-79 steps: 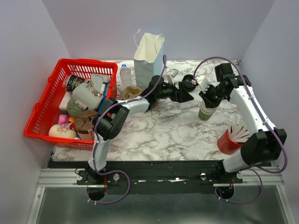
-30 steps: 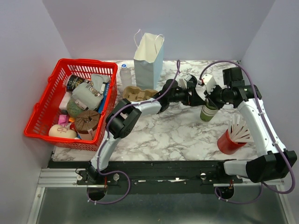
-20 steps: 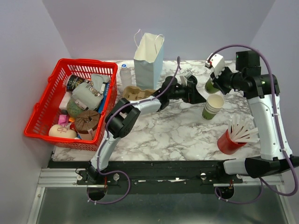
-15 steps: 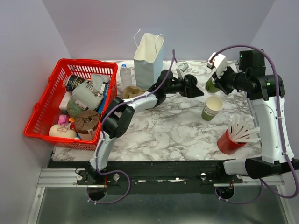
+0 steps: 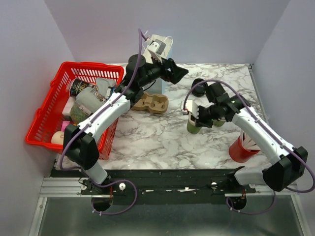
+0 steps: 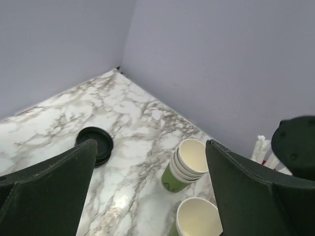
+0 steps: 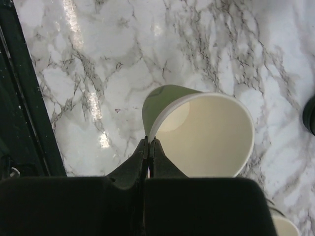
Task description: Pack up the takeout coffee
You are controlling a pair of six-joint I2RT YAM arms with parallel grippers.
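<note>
Holding an unlidded cup [image 7: 197, 132], nothing packed
Right claw [image 7: 148, 142] pinched its rim; left claw [image 6: 151, 143] gaped empty; lid [image 6: 94, 145] lay on the worktop [image 5: 167, 137].

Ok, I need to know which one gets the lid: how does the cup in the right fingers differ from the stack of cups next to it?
The held cup is a single cup; the stack is several cups nested together. The right fingers are shut on the held cup's rim; no fingers touch the stack. Both are olive green outside, white inside, with no lid on.
</note>
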